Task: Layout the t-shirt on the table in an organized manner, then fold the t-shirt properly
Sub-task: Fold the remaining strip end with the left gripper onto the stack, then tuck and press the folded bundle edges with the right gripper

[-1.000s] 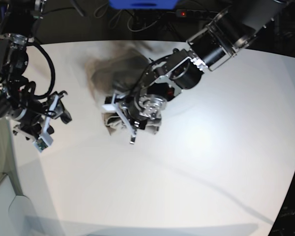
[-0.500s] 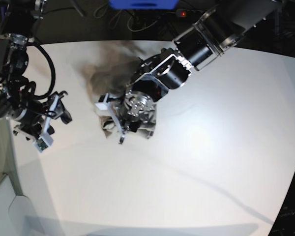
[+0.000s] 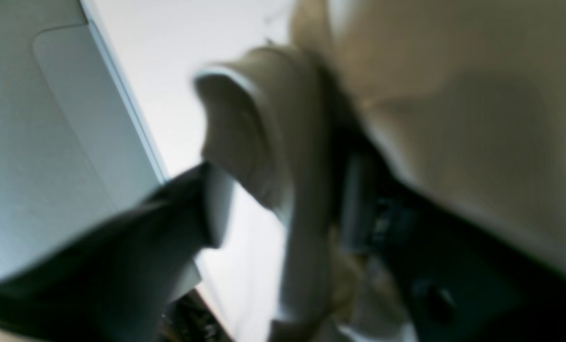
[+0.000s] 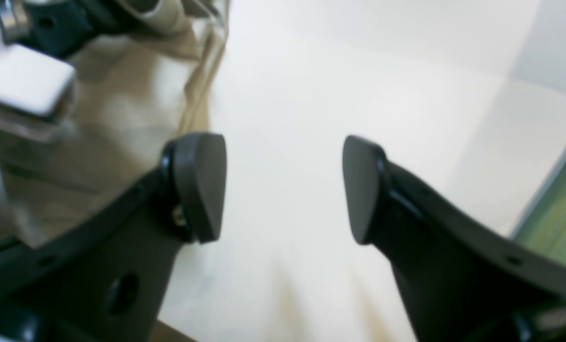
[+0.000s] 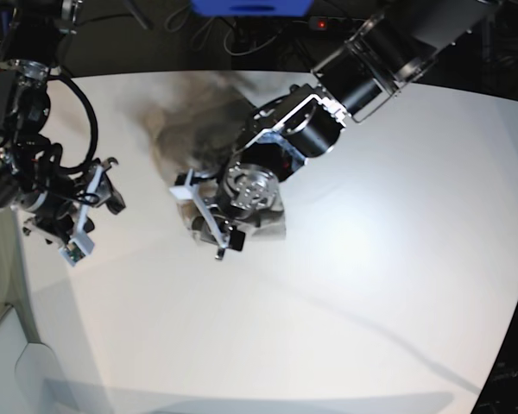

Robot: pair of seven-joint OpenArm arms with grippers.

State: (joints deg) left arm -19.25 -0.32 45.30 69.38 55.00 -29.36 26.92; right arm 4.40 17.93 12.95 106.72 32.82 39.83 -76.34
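The crumpled light beige-grey cotton t-shirt lies bunched at the far-left of the white matte table, directly under the left gripper, whose grip I cannot tell; the empty, partly open right gripper waits further left.
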